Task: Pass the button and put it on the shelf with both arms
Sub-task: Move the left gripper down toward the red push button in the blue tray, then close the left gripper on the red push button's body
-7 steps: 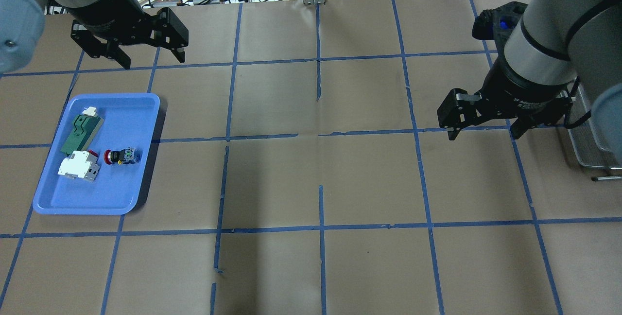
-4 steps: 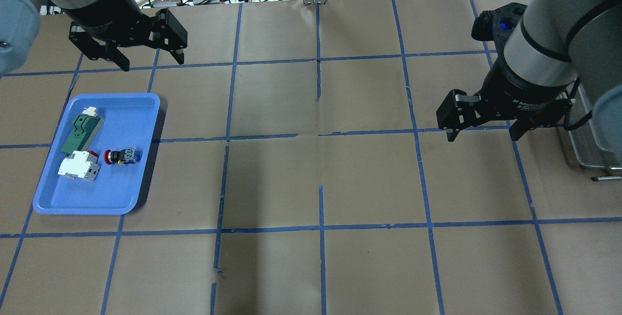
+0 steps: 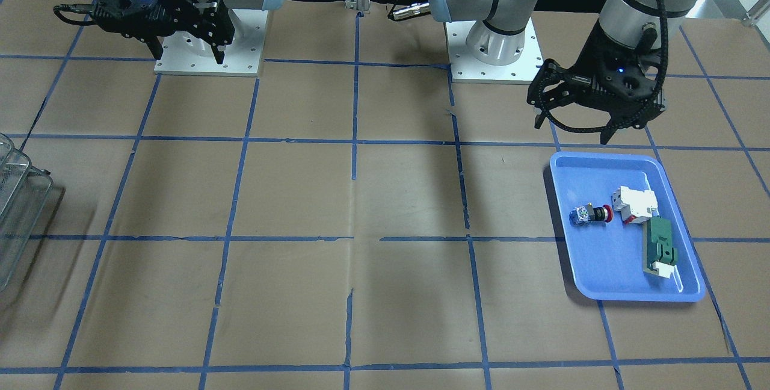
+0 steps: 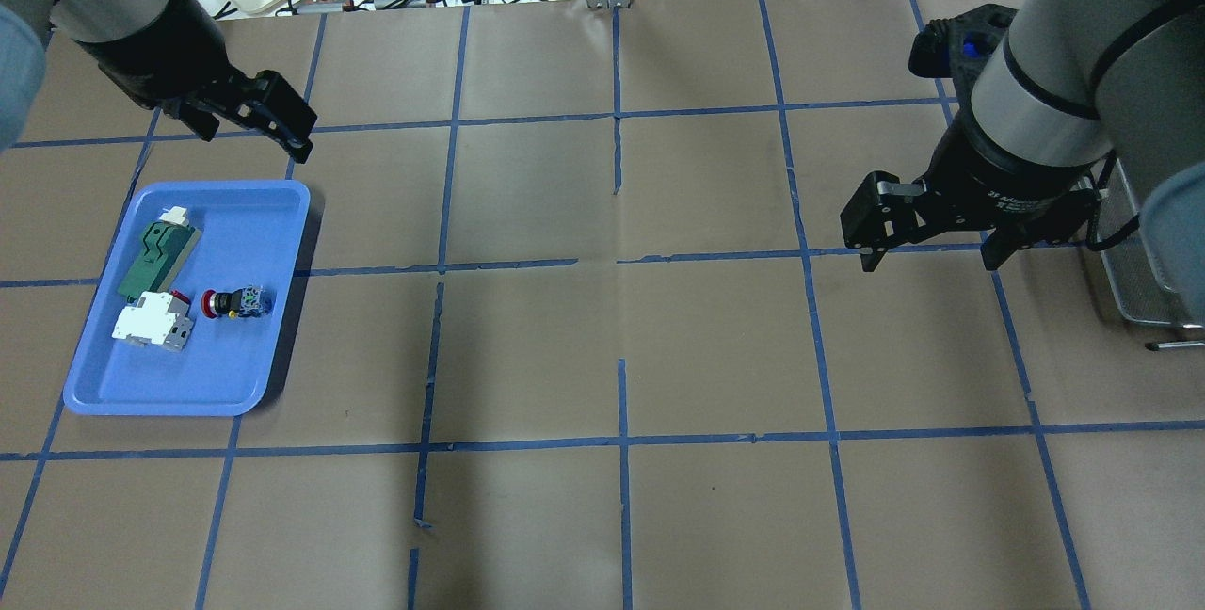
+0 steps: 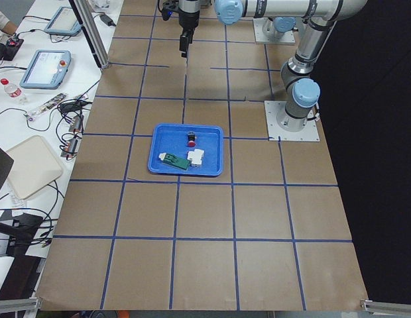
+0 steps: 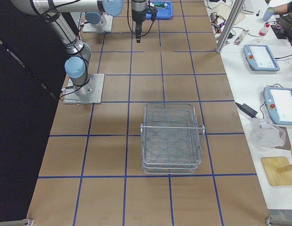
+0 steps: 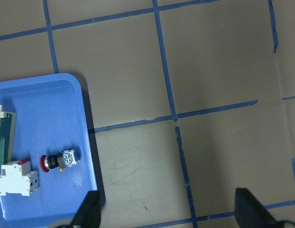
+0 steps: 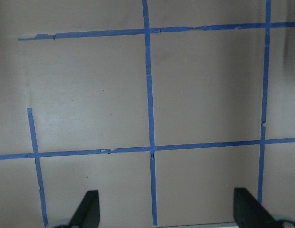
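The button (image 4: 231,302) lies on its side in the blue tray (image 4: 235,365), left of centre in the overhead view. Its long axis runs across the frame, red head to the left, just beside a white block (image 4: 151,320); I cannot tell whether they touch. Beyond the tray's far rim, in the upper left, the left hand (image 4: 252,141) hangs wide open and empty. In its wrist view the button sits at lower left, off the hand's centre and lengthwise along the line between the fingers, so a wrist turn looks needed. The right hand (image 4: 930,257), also spread and empty, waits well apart at middle right, with the shelf (image 4: 1144,280) at the desk's right edge.
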You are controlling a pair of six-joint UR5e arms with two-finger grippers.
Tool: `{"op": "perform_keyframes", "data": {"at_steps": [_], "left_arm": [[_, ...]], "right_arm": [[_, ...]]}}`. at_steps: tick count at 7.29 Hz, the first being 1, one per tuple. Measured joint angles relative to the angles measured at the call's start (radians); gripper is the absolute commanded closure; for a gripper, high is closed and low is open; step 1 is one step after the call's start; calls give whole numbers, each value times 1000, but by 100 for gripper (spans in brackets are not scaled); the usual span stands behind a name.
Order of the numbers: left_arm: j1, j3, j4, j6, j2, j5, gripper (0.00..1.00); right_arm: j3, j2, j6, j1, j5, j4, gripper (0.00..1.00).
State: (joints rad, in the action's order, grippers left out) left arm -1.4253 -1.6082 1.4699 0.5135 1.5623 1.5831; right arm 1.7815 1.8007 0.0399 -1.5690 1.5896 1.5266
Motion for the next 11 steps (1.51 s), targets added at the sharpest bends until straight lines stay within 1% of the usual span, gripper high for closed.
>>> {"op": "perform_keyframes", "data": {"at_steps": [2, 3, 5, 7, 9, 10, 11], "left_arm": [[95, -31, -40, 324, 4, 2, 0], [167, -42, -45, 501, 13, -1, 0], [314, -90, -60, 919, 44, -6, 0], [362, -131, -138, 1278, 110, 0, 0], [381, -154, -256, 1517, 207, 7, 0], [384, -176, -332, 1583, 253, 8, 0], [385, -211, -416, 1609, 290, 8, 0]], "right_arm": [[4, -3, 2, -1, -2, -2, 0], [11, -4, 2, -1, -2, -3, 0], [28, -3, 1, -2, -4, -3, 0], [33, -4, 0, -2, -16, -2, 0], [34, -4, 0, -2, -29, 23, 0], [35, -4, 0, -2, -31, 37, 0], [35, -4, 0, -2, -32, 44, 0]]}}
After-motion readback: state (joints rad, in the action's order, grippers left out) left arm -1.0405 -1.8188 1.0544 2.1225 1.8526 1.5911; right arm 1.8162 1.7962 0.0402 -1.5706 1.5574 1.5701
